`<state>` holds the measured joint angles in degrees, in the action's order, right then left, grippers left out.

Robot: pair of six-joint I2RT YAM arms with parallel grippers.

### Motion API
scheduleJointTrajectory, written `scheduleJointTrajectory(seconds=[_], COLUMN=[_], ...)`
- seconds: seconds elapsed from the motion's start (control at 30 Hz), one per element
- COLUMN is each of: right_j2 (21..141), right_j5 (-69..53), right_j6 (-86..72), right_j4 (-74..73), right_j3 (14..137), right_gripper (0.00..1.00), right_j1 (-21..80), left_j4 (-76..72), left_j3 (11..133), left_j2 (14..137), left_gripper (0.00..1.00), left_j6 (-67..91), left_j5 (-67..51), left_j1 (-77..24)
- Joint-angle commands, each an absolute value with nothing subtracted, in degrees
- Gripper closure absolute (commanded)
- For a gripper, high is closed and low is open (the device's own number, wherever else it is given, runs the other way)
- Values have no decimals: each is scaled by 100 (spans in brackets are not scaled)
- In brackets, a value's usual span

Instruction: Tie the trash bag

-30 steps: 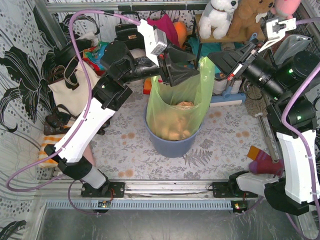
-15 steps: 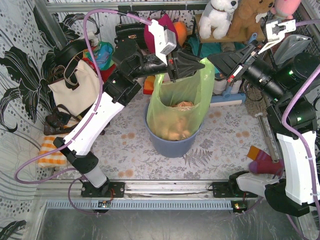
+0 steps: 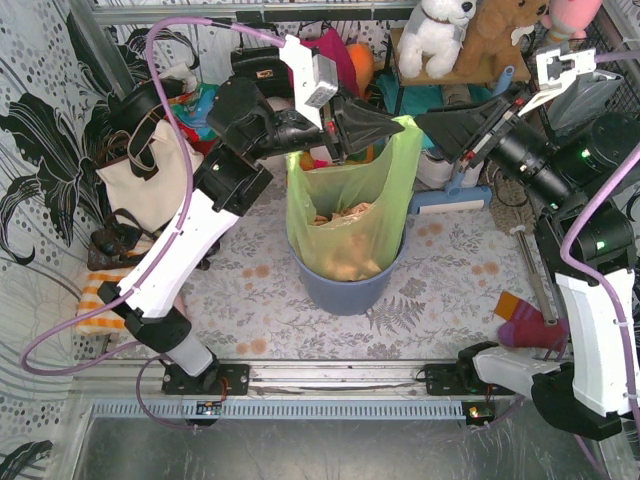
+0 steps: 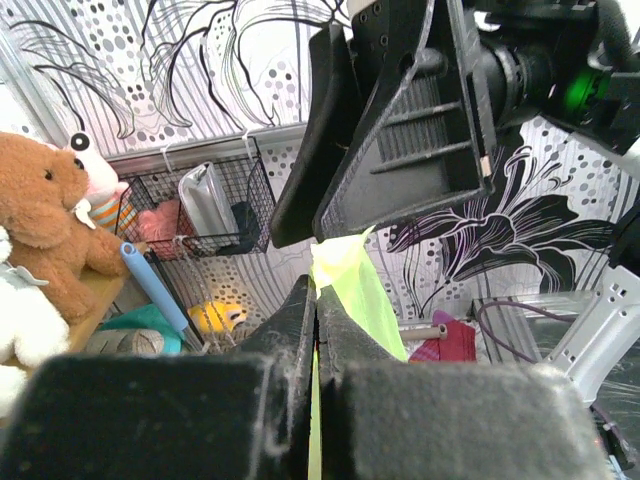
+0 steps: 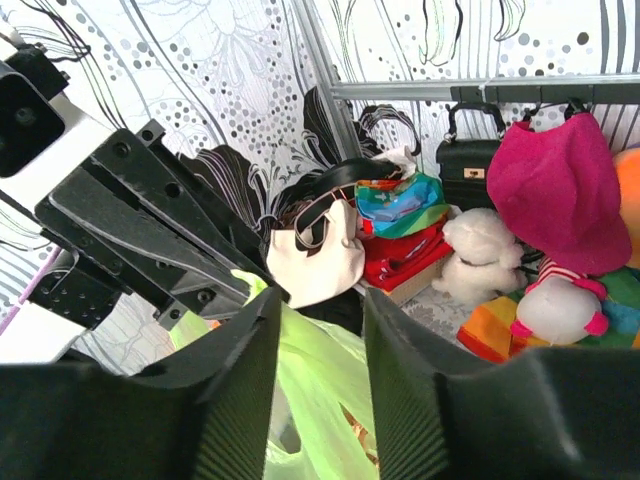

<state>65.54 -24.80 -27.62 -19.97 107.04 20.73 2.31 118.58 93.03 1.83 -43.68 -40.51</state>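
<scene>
The trash bag (image 3: 350, 200) is thin light-green film lining a round blue-grey bin (image 3: 345, 290), with tan crumpled paper showing through. My left gripper (image 3: 398, 123) reaches across from the left and is shut on the bag's raised upper right corner. In the left wrist view its jaws (image 4: 315, 292) pinch a strip of green film (image 4: 350, 275). My right gripper (image 3: 421, 118) points in from the right, its tips right beside that corner. The right wrist view shows it open (image 5: 318, 305), with the bag (image 5: 320, 385) in the gap and below it.
Plush toys (image 3: 440, 30) sit on a shelf behind the bin. A cream tote bag (image 3: 145, 180) and other bags stand at the back left. A striped sock-like cloth (image 3: 525, 325) lies at the right. A metal rail (image 3: 340, 380) runs along the near edge.
My left gripper stayed at the bag's upper corner and shut on it. My right gripper, shut before, has opened. The bag's left rim now stands higher.
</scene>
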Motion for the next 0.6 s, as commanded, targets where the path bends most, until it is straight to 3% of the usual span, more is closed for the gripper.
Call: scheduleJointTrajectory(seconds=[0.0,0.23,0.57], right_j2=[6330,6297,6146], right_j5=[-2613,-3916,-4016], right_j6=[-2311,-2355,-2199], right_j4=[-1413,-540,-300], right_j3=[10463,10187,9819], right_gripper=[57,45,36], right_j1=[2101,2101,2098], left_j4=[-2,17,7], left_j3=[11866,11642,11399], left_j2=[8978,8852,8744], left_gripper=[95,95,95], left_j6=[333,435,511], left_j5=[-4301,-4321,-4435], left_j1=[-4061,-4061,-4061])
